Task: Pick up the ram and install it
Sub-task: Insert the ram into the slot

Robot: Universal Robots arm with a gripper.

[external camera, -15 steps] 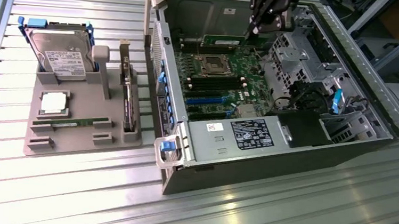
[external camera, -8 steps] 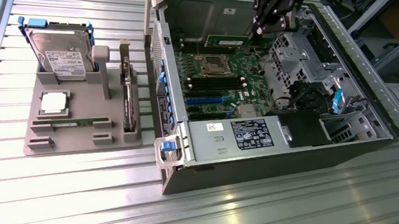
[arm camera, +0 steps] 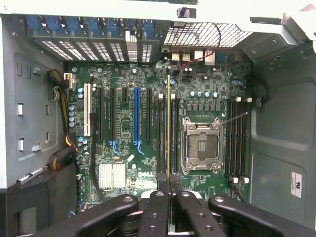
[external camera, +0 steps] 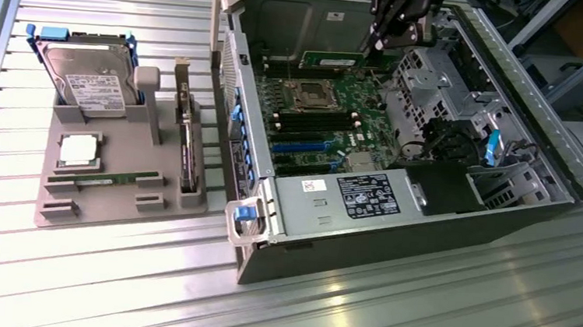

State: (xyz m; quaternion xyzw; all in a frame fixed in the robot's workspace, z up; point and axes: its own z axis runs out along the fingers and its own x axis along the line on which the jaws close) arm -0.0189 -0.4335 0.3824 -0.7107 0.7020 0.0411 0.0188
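The ram [external camera: 333, 60] is a thin green stick held level over the open computer case, near its back wall. My gripper [external camera: 382, 47] is shut on one end of it. In the wrist view the ram [arm camera: 168, 123] shows edge-on as a thin line running out from my gripper [arm camera: 170, 193]. It lies along the black memory slots [arm camera: 161, 133] beside the open processor socket [arm camera: 201, 145]. In the exterior view it hangs above the motherboard [external camera: 320, 131], apart from the slots.
A grey tray [external camera: 59, 211] at the exterior view's left holds a hard drive [external camera: 89, 81], a silver processor chip [external camera: 79, 149], a dark expansion card [external camera: 187, 136] and another green stick [external camera: 103, 178]. The case walls, the drive cage [external camera: 433, 85] and the power supply [external camera: 357, 196] surround the board.
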